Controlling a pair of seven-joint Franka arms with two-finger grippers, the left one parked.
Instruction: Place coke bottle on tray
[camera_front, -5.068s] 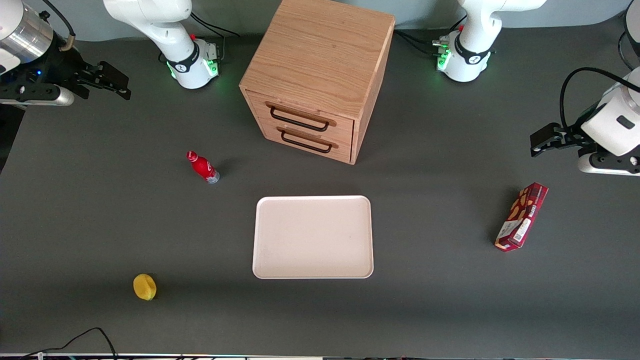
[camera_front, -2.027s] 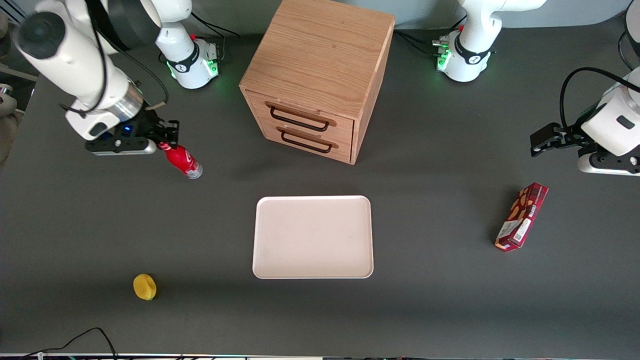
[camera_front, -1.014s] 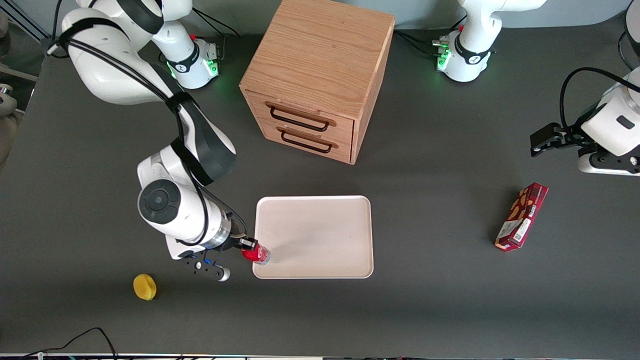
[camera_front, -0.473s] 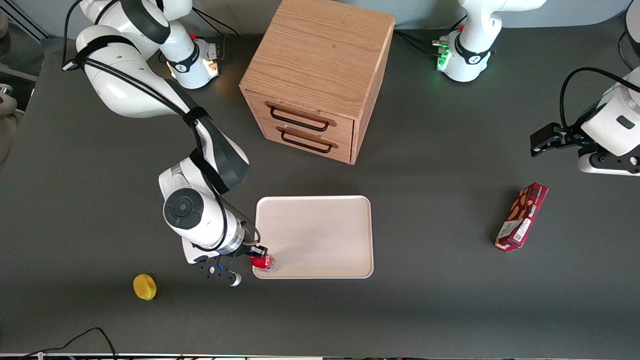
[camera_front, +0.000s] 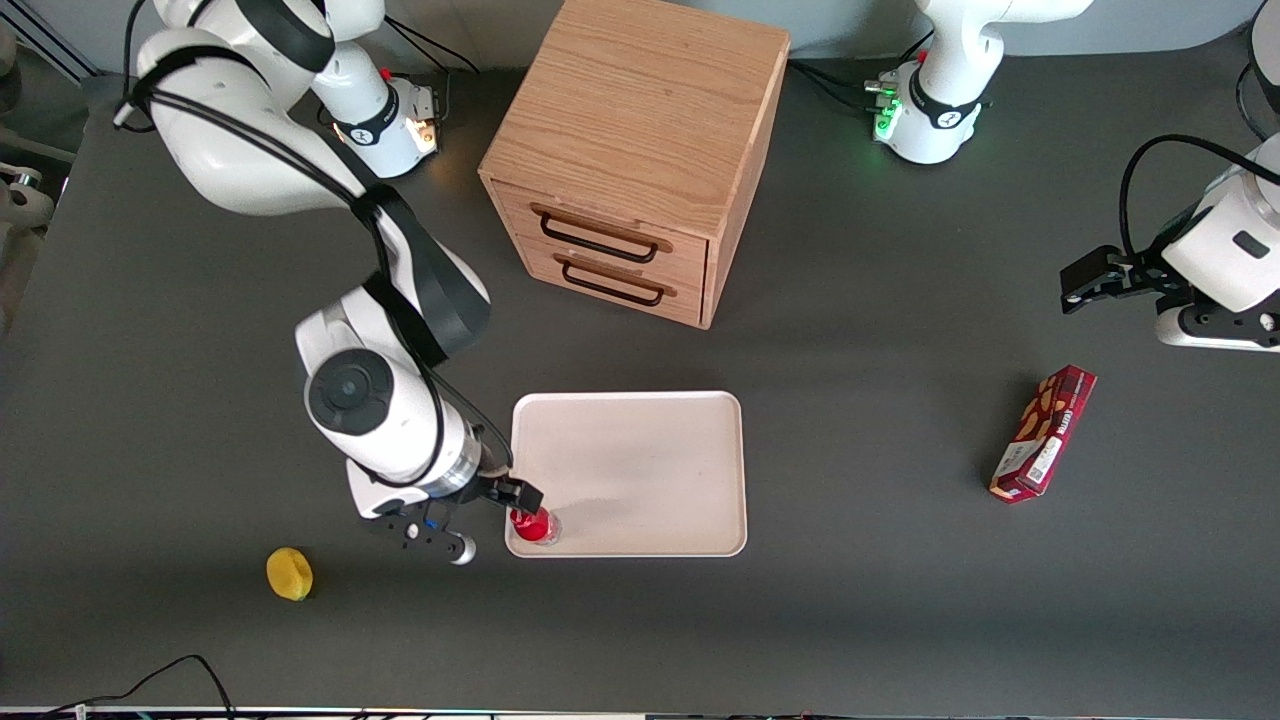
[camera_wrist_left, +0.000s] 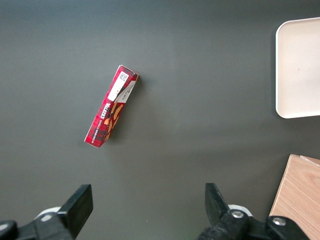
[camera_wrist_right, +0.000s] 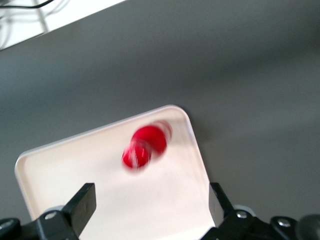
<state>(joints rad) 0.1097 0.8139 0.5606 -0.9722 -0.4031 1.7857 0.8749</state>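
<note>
The coke bottle (camera_front: 533, 524), small and red with a red cap, stands on the tray (camera_front: 640, 470) in its corner nearest the front camera at the working arm's end. The tray is flat, pale pinkish-cream, with a low rim. My right gripper (camera_front: 510, 500) hovers just above the bottle, open, its fingers apart from the bottle. In the right wrist view the gripper (camera_wrist_right: 152, 207) has its fingers (camera_wrist_right: 85, 204) spread wide, and the blurred bottle (camera_wrist_right: 145, 146) shows from above on the tray (camera_wrist_right: 75, 175), free between and below them.
A wooden two-drawer cabinet (camera_front: 640, 130) stands farther from the camera than the tray. A yellow lemon (camera_front: 289, 574) lies near the table's front edge at the working arm's end. A dark red snack box (camera_front: 1043, 432) lies toward the parked arm's end, also in the left wrist view (camera_wrist_left: 110, 112).
The gripper carried the bottle from the table near the cabinet to the tray's near corner. It has now opened and let go; the bottle stands free on the tray.
</note>
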